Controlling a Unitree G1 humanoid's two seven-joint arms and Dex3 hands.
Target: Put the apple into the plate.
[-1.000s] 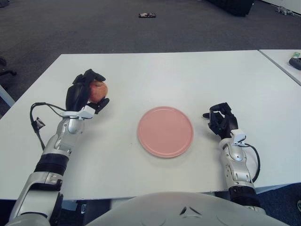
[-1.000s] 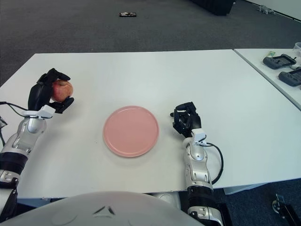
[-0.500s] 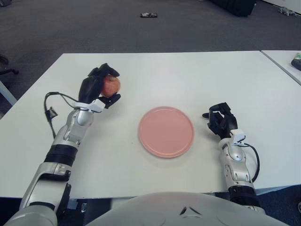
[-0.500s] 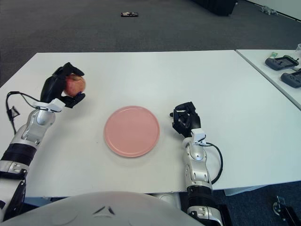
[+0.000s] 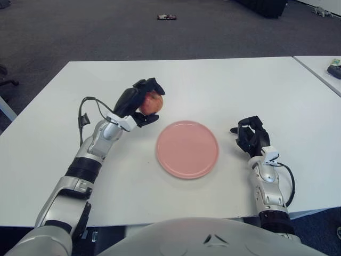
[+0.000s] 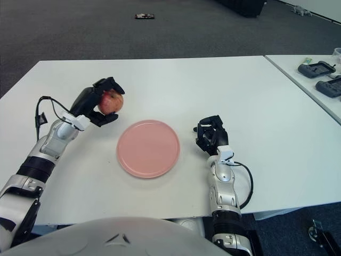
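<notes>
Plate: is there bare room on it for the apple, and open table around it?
The pink plate holds nothing. The left hand holds the apple just past its far-left rim. The right hand shows right of the plate. The white table beyond is bare.

Looked like an office or lab space: plain white tables (image 6: 224, 90) on dark grey carpet (image 6: 106, 32), with some handheld controllers (image 6: 318, 69) on the neighbouring table.

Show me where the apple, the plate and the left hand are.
apple (image 5: 152, 103), left eye view, on its red front skin.
plate (image 5: 187, 149), left eye view, on its bare pink centre.
left hand (image 6: 95, 101), right eye view, on the black palm behind the apple.
</notes>
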